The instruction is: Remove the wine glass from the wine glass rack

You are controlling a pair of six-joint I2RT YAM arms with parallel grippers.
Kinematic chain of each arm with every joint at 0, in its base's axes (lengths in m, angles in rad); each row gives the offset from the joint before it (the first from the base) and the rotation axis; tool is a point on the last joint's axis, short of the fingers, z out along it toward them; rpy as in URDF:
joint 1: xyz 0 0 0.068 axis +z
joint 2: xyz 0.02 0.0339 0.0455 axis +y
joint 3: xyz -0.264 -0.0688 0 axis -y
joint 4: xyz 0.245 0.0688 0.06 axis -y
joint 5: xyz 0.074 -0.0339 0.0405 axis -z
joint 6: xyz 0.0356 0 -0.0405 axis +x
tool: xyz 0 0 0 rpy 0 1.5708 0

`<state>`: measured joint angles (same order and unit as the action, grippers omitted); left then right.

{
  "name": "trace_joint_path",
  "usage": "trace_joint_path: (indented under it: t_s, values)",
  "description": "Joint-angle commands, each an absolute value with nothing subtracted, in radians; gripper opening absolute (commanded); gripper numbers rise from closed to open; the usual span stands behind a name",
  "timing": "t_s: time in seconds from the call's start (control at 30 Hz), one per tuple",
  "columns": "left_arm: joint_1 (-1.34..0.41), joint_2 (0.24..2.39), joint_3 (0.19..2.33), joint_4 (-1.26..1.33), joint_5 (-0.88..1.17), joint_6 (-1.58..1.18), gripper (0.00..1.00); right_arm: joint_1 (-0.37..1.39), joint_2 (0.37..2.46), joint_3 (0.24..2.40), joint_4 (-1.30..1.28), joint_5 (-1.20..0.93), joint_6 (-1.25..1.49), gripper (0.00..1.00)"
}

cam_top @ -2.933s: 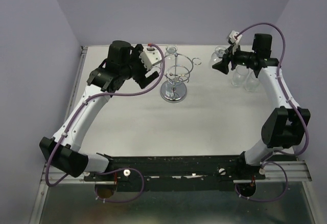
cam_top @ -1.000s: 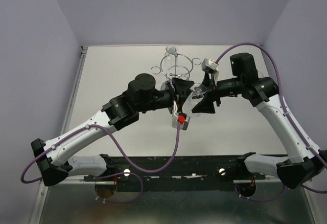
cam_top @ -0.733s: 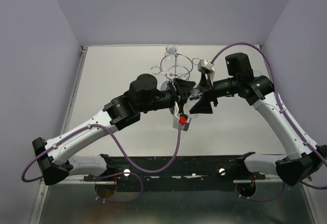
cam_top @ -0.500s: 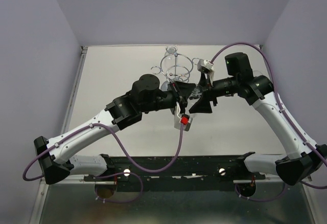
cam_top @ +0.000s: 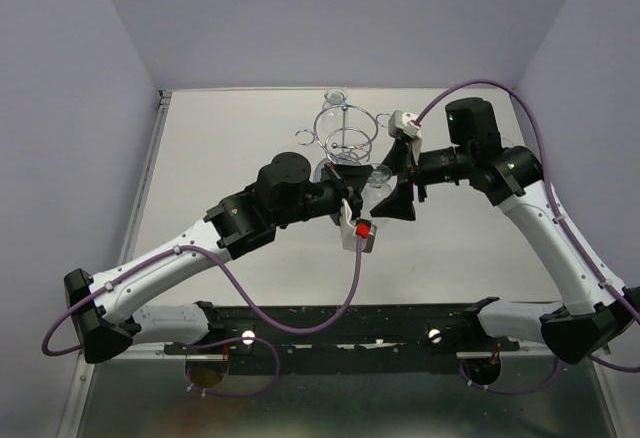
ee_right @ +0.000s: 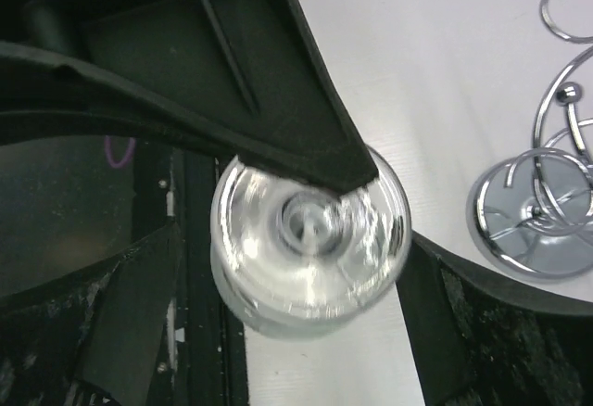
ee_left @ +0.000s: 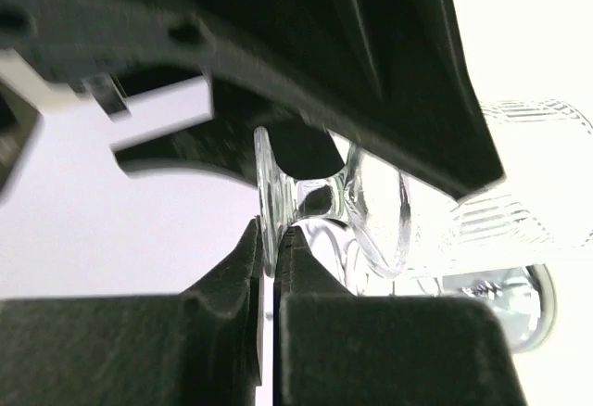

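The wine glass [cam_top: 378, 180] hangs upside down above the worktop [cam_top: 230, 148], off the wine glass rack [cam_top: 343, 136] and just near of it. The left end effector [ee_left: 271, 239] is clamped on the rim of its foot, probably for a handover. The right end effector [cam_top: 392, 196] brackets the bowl, but it does not grip.

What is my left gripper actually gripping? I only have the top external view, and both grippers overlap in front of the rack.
Observer: The left wrist view shows the left gripper pinching the rim of the wine glass foot, which sits edge-on between its fingers.
Operator: Which way is the glass lying?
Observer: Sideways in that view, with the stem horizontal and the bowl on the far side of the foot.
Operator: And the right gripper?
Observer: In the right wrist view the right gripper is open around the glass, seen end-on. The wine glass rack stands off to one side, not touching the glass.
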<state>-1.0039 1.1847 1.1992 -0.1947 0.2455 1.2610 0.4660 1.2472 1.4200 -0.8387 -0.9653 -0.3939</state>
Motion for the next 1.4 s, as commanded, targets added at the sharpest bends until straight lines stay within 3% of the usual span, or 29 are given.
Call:
trace_joint_path:
  t_s: [0.0, 0.27, 0.43, 0.67, 0.83, 1.07, 1.37]
  values:
    - [-1.006, 1.072, 1.183, -0.176, 0.121, 1.106, 0.00, 0.472, 1.187, 1.467, -0.853, -0.836, -0.485, 1.00]
    - [-0.833, 0.937, 1.128, -0.371, 0.110, 0.504, 0.00, 0.472, 1.026, 1.318, -0.579, -0.617, -0.428, 0.99]
    - [-0.625, 0.899, 1.033, -0.460, 0.427, 0.178, 0.00, 0.472, 1.009, 1.256, -0.505, -0.457, -0.458, 0.85]
    - [-0.480, 0.923, 0.830, -0.280, 0.688, -0.243, 0.00, 0.495, 0.979, 1.215, -0.526, -0.428, -0.578, 0.73]
    - [-0.396, 0.969, 0.761, -0.193, 0.722, -0.327, 0.00, 0.583, 1.003, 1.212, -0.583, -0.410, -0.624, 0.60]
    - [-0.362, 1.120, 0.795, -0.175, 0.893, -0.334, 0.00, 0.762, 1.045, 1.137, -0.497, -0.322, -0.712, 0.58]
    - [-0.356, 1.128, 0.785, -0.081, 0.884, -0.394, 0.00, 0.923, 1.143, 1.085, -0.390, -0.223, -0.785, 0.54]
